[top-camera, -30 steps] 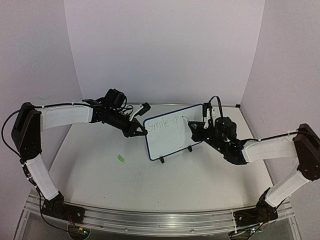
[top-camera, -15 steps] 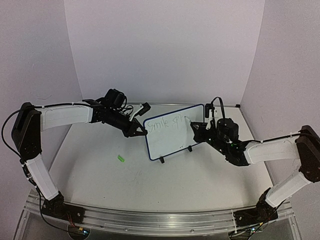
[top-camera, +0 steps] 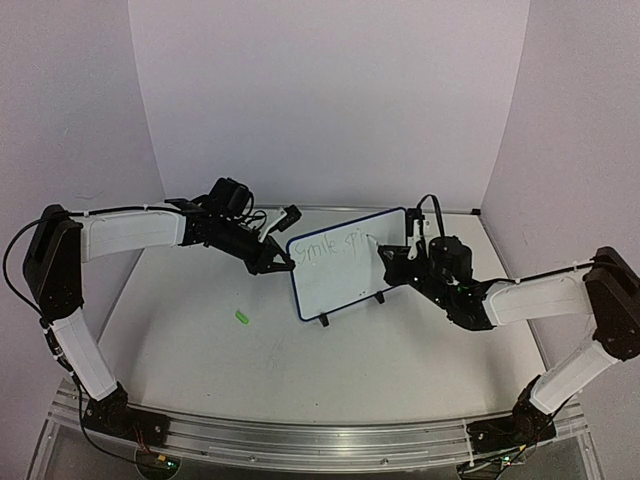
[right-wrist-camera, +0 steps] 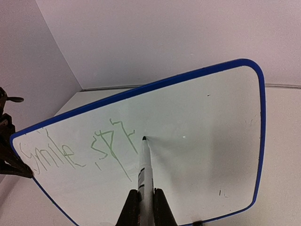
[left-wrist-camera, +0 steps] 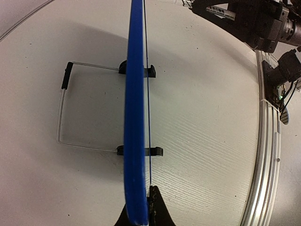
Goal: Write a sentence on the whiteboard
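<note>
The whiteboard (top-camera: 335, 285), white with a blue frame, stands tilted on the table on two black feet. My left gripper (top-camera: 281, 263) is shut on its left edge; the left wrist view shows the board edge-on (left-wrist-camera: 135, 117) pinched between that gripper's (left-wrist-camera: 143, 203) black fingers. Green writing, the sentence (right-wrist-camera: 70, 153), reads about "Smile spr" along the board's top (top-camera: 325, 246). My right gripper (right-wrist-camera: 145, 197) is shut on a white marker (right-wrist-camera: 142, 167). The marker's dark tip rests on the board just right of the last letter. In the top view this right gripper (top-camera: 392, 258) is at the board's right part.
A small green cap (top-camera: 241, 317) lies on the table left of the board. A thin wire stand (left-wrist-camera: 61, 113) reaches out behind the board. White walls close in the back and sides. An aluminium rail (top-camera: 320, 435) runs along the near edge.
My right gripper with the marker has shifted slightly beside the second word. The left arm and the board have stayed still.
</note>
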`<move>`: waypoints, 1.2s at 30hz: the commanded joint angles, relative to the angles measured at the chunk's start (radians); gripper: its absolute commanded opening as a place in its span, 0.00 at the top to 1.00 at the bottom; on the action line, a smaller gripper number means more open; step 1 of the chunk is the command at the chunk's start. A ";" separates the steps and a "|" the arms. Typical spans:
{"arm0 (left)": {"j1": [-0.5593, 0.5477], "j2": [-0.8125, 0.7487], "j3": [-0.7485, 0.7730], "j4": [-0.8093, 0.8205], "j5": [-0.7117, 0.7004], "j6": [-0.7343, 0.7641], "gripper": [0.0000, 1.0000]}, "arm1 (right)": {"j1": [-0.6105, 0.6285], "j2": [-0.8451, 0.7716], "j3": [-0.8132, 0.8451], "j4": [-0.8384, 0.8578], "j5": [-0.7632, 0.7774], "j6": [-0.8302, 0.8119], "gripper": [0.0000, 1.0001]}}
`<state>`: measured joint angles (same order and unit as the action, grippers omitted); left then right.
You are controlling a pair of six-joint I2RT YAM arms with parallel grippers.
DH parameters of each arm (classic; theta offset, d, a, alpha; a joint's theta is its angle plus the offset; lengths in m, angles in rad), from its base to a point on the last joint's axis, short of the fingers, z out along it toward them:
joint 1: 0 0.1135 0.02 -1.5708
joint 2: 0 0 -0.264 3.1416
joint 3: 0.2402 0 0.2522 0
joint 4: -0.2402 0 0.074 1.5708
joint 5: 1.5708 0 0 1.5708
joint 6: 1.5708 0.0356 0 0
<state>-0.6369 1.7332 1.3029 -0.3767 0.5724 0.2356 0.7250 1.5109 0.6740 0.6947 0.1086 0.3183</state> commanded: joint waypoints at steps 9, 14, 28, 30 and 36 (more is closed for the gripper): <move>-0.009 0.020 0.017 -0.073 -0.056 0.033 1.00 | 0.001 -0.001 0.033 0.028 0.083 -0.007 1.00; -0.009 0.023 0.016 -0.074 -0.055 0.034 1.00 | 0.001 -0.005 0.047 0.029 0.078 -0.025 1.00; -0.009 0.022 0.018 -0.073 -0.055 0.034 1.00 | 0.001 -0.005 0.044 0.057 0.038 -0.042 1.00; -0.009 0.022 0.018 -0.073 -0.055 0.034 1.00 | 0.001 0.000 0.045 0.057 0.027 -0.042 1.00; -0.009 0.022 0.017 -0.075 -0.056 0.033 1.00 | 0.001 0.010 0.038 0.057 0.011 -0.036 1.00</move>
<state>-0.6373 1.7332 1.3029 -0.3767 0.5724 0.2352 0.7250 1.5192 0.6872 0.7109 0.1394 0.2882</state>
